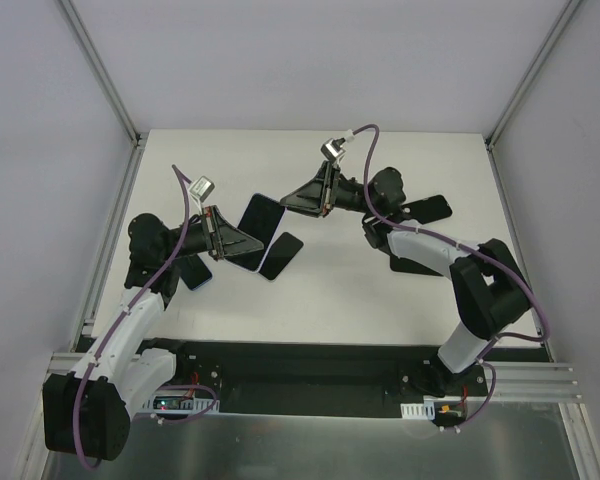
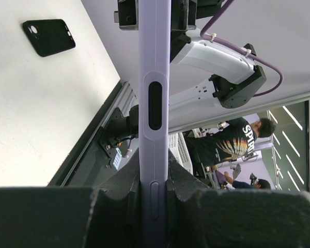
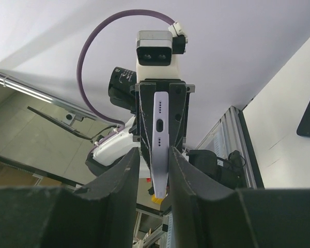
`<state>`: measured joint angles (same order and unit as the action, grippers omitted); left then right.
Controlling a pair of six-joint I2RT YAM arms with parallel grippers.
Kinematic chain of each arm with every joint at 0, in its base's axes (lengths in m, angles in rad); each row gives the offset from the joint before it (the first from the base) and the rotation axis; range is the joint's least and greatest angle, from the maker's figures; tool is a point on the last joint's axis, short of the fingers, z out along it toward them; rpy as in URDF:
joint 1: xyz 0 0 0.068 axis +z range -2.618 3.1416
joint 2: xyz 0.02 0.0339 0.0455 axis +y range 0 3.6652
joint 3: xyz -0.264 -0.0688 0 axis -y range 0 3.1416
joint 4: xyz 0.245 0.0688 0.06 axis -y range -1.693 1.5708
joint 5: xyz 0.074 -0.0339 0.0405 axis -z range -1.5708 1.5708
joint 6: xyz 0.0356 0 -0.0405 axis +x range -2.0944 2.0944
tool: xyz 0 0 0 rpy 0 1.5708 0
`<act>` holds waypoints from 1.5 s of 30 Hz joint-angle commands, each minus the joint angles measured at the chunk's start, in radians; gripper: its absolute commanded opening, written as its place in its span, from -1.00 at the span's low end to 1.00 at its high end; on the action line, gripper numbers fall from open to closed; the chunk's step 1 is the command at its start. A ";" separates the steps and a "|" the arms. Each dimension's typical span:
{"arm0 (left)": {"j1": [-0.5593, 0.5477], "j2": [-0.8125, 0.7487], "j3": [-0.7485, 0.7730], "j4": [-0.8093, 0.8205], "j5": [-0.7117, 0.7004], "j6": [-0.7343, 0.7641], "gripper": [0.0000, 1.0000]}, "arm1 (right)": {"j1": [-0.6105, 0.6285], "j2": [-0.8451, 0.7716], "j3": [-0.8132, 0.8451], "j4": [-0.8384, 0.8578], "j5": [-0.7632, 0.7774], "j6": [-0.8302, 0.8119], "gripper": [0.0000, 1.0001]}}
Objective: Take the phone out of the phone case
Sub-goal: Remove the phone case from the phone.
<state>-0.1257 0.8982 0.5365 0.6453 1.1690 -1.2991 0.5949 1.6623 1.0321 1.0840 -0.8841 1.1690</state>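
The phone in its lavender case [image 1: 259, 222] is held off the table between both arms. My left gripper [image 1: 240, 240] is shut on one end of it. In the left wrist view the case's side edge [image 2: 154, 103] runs straight up from between my fingers [image 2: 119, 191]. My right gripper [image 1: 288, 200] straddles the other end. In the right wrist view the port edge [image 3: 160, 129] stands between its jaws [image 3: 155, 155]. The right finger [image 3: 183, 170] touches the case. A narrow gap shows at the left finger [image 3: 126, 170].
A bare black phone [image 1: 280, 255] lies on the white table just below the held one. An empty black case [image 1: 425, 210] lies to the right, also in the left wrist view [image 2: 48, 36]. A dark flat item [image 1: 195, 270] lies under the left arm.
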 commanded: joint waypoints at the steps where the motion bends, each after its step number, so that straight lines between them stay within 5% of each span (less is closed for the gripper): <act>1: -0.005 -0.027 0.053 0.060 -0.023 0.014 -1.00 | 0.006 0.004 0.003 0.184 -0.036 0.058 -0.39; 14: -0.005 -0.039 0.068 0.059 -0.025 0.009 -1.00 | 0.008 0.040 -0.017 0.189 -0.033 0.050 -0.21; 19: -0.005 -0.044 0.066 0.056 -0.022 0.011 -1.00 | 0.008 0.050 -0.006 0.188 -0.035 0.049 -0.46; 23: -0.005 -0.042 0.066 0.054 -0.022 0.014 -1.00 | 0.008 0.053 0.000 0.200 -0.033 0.060 -0.97; 29: -0.005 -0.004 0.030 0.077 -0.008 0.038 -1.00 | 0.011 0.094 0.039 0.450 -0.032 0.245 -0.97; 35: -0.005 0.087 -0.003 0.442 0.021 -0.173 -1.00 | 0.062 0.053 0.133 0.450 -0.042 0.296 -0.97; 45: -0.005 0.013 0.172 0.524 0.011 -0.256 -1.00 | 0.135 0.122 0.350 0.450 0.109 0.451 -0.97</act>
<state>-0.1116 0.9432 0.6018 1.0611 1.1393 -1.5520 0.6308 1.7630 1.2446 1.2766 -0.8604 1.4857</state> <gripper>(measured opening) 0.120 0.066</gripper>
